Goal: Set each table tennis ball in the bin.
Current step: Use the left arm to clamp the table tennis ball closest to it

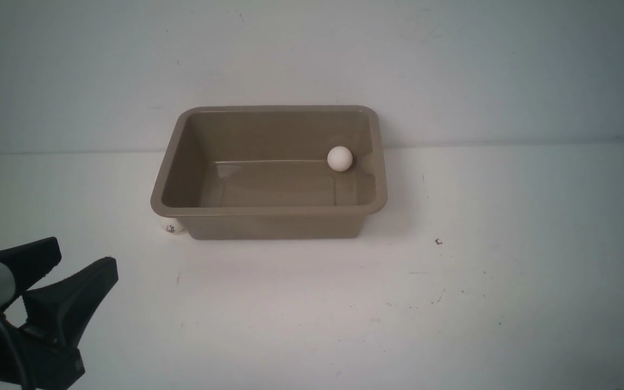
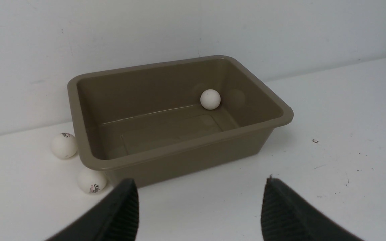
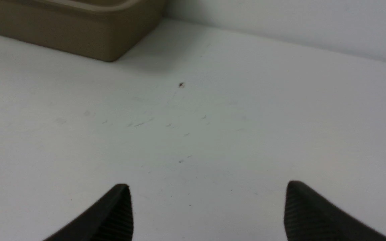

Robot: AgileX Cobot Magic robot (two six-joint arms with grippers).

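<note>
left gripper (image 2: 199, 182): jaws wide, empty. right gripper (image 3: 208, 184): jaws wide, empty, only bare table (image 3: 213, 117) between them. One ball (image 2: 210, 99) lies in the bin (image 2: 196, 159), far ahead of the left jaws. Two are outside: nearer ball (image 2: 91, 180) just ahead of one left fingertip, tucked by the bin's corner, and other ball (image 2: 64, 145) beyond it. Likely the left arm's pick. It should centre the jaws on the nearer ball, descend clear of the rim and close gently, since the ball rolls.
</note>
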